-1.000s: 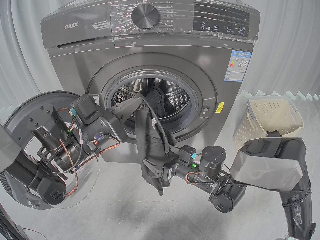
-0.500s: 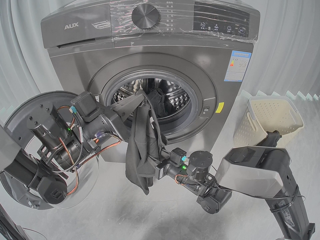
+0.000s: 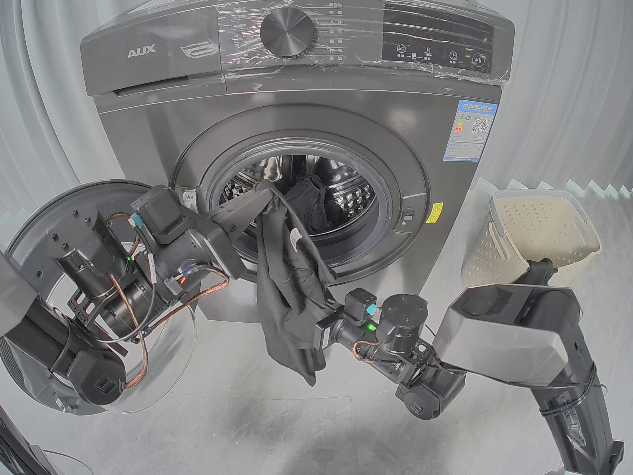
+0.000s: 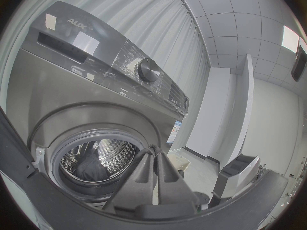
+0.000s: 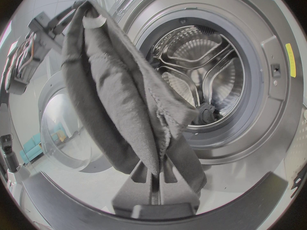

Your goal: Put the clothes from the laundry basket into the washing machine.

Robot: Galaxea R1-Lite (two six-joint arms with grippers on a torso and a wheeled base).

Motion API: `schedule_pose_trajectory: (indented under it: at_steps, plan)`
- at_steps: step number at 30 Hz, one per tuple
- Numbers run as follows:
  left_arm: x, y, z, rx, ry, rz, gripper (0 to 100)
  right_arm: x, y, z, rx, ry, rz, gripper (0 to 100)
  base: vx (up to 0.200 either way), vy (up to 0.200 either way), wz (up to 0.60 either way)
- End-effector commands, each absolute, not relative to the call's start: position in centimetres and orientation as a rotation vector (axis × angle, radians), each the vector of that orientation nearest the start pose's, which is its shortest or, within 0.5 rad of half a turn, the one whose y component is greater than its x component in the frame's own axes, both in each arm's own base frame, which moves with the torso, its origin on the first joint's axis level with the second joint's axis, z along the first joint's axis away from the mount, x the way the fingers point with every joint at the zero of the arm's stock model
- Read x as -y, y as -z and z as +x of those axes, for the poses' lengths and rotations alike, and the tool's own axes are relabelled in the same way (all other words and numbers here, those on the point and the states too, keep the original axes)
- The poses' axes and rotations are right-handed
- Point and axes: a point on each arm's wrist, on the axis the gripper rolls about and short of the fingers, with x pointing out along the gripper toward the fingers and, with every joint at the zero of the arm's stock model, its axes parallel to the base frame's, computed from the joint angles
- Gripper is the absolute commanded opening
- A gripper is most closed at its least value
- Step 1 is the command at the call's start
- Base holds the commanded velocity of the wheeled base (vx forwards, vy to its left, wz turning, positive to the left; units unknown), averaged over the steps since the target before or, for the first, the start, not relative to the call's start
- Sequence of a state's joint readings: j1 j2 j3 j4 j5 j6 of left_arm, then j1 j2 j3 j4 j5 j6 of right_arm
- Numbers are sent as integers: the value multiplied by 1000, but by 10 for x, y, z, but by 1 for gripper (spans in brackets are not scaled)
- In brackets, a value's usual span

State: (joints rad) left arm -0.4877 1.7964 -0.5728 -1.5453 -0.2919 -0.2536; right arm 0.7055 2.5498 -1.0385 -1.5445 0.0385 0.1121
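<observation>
Standing next to the big grey metal front-loading washing machine (image 3: 297,110), here's the scene. Its round glass-windowed door (image 3: 46,225) is swung wide open to the robot's left, so the shiny perforated steel drum (image 3: 359,196) is in plain sight. A crumpled black piece of clothing (image 3: 315,200) lies inside the drum, toward the back.

The main thing is a long dark grey fleecy garment (image 3: 290,278) strung between both arms, right in front of the opening but outside it. The left gripper (image 3: 267,192) is up at the left side of the door ring. Its jaws are pinched tight on the top end of the garment, with a little tuft of fabric poking out past the tips. The right gripper (image 3: 322,330) is lower down, below the bottom rim of the opening, clamped on a fold further down the same garment. Between the two, the cloth hangs in a slack drape with a white label (image 5: 93,21) showing near the top. The loose tail dangles below the right gripper over the pale grey floor (image 3: 231,417), not touching it as far as I can tell.

Off to the robot's right, the cream perforated plastic laundry basket (image 3: 534,232) sits on the floor just beside the machine's corner, up against the pale pleated curtain (image 3: 567,67).
</observation>
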Motion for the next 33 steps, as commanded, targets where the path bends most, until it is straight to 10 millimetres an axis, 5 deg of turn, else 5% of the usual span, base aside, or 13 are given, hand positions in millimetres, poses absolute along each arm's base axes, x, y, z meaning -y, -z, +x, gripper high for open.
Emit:
schedule_pose_trajectory:
  at_steps: [1,8,24,25,33]
  plan:
    - [121,-171,250,156,759,-247,0,-257,-48,344,84,-671,149,0,0,0,0]
    - [108,-128,252,13,734,-143,0,-245,-83,345,157,-651,166,0,0,0,0]
    - [120,-51,234,-286,793,7,0,-250,-112,340,241,-646,201,0,0,0,0]
    - [120,-48,233,-302,794,15,100,-250,-113,340,242,-646,202,0,0,0,0]
    - [113,-31,213,-421,844,25,100,-247,-125,337,265,-646,209,0,0,0,0]
